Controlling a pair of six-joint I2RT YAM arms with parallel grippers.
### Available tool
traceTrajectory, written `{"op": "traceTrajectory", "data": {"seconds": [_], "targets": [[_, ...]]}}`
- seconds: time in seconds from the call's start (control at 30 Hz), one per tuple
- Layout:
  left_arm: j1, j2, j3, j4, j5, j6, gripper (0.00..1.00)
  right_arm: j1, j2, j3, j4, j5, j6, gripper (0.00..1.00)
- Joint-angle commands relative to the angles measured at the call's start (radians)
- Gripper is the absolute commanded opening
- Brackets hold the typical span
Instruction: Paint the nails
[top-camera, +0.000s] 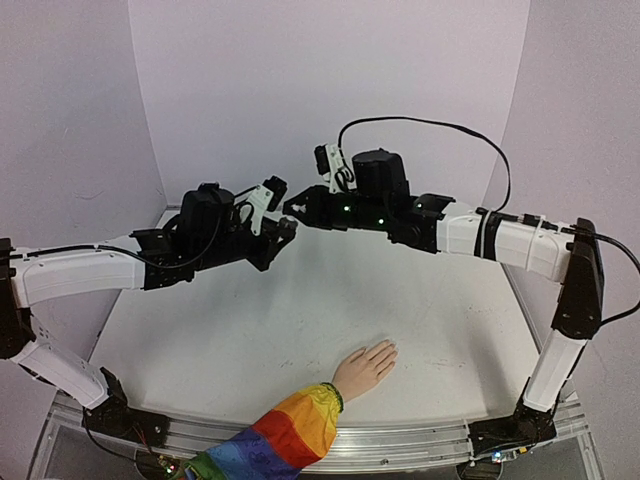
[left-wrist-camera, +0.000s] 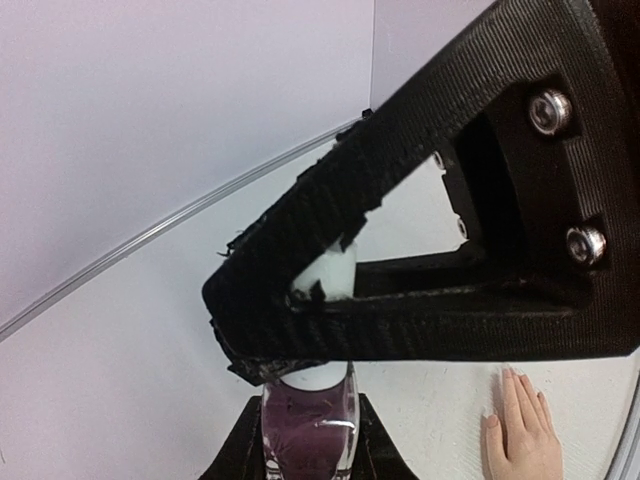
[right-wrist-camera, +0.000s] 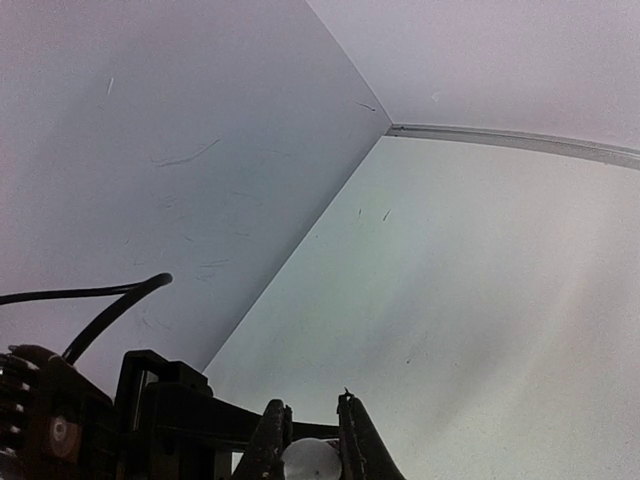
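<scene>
Two grippers meet at upper centre of the overhead view, high above the table (top-camera: 250, 330). The left gripper (top-camera: 283, 233) is clamped around a small clear polish bottle (left-wrist-camera: 305, 425), and the right gripper (right-wrist-camera: 308, 442) is pinched on its white cap (left-wrist-camera: 335, 272). The glass that shows is full of dark purplish liquid. Its base runs off the bottom of the left wrist frame, so the fill level cannot be read, nor whether the cap is threaded on or already loose. The main risk is a spill. The left arm reaches out nearly level, so the bottle probably sits well off vertical, and polish could run from the neck onto the table once the cap comes free. A second risk is grip. The right fingers catch the cap only near their tips, so a twist could slide off it or turn the bottle inside the left jaws instead of loosening it. The nails (left-wrist-camera: 519, 378) look bare. They are on the mannequin hand (top-camera: 366, 366) lying flat at lower centre, its rainbow sleeve (top-camera: 285, 432) trailing to the bottom edge, well apart from both grippers. A loaded brush carried that far could drip on the way.
</scene>
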Motion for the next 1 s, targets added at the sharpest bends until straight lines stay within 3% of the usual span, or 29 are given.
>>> {"op": "traceTrajectory", "data": {"seconds": [0.0,0.03,0.07,0.13,0.17,0.2,0.23,0.4,0.53,0.73,0.83,0.97], "targets": [[-0.004,-0.033,0.054,0.062,0.216,-0.007,0.00,-0.007,-0.043,-0.035,0.146,-0.195,-0.097,0.00],[0.006,-0.039,0.050,0.060,0.298,-0.012,0.00,-0.015,-0.056,-0.051,0.172,-0.295,-0.182,0.00],[0.042,-0.047,0.048,0.062,0.493,-0.029,0.00,-0.027,-0.075,-0.079,0.218,-0.456,-0.262,0.00],[0.125,-0.023,0.067,0.092,1.041,-0.101,0.00,-0.058,-0.105,-0.148,0.370,-0.945,-0.321,0.00],[0.138,0.004,0.092,0.109,1.271,-0.136,0.00,-0.062,-0.103,-0.149,0.403,-1.031,-0.271,0.00],[0.138,0.024,0.122,0.111,1.402,-0.165,0.00,-0.063,-0.086,-0.128,0.400,-1.111,-0.233,0.00],[0.136,0.029,0.130,0.111,1.431,-0.180,0.00,-0.062,-0.078,-0.124,0.398,-1.151,-0.192,0.00],[0.132,-0.051,0.039,0.113,1.171,-0.113,0.00,-0.046,-0.135,-0.224,0.403,-1.005,-0.198,0.00],[0.122,-0.093,0.002,0.113,0.827,-0.090,0.00,-0.051,-0.192,-0.252,0.384,-0.726,-0.183,0.00],[0.048,-0.123,-0.036,0.106,0.298,0.025,0.00,-0.069,-0.225,-0.197,0.118,-0.313,-0.227,0.56],[0.037,-0.127,-0.037,0.102,0.215,0.035,0.00,-0.066,-0.222,-0.184,0.087,-0.292,-0.220,0.64],[0.016,-0.113,-0.029,0.101,0.112,0.043,0.00,-0.064,-0.212,-0.166,0.053,-0.203,-0.148,0.66]]}}
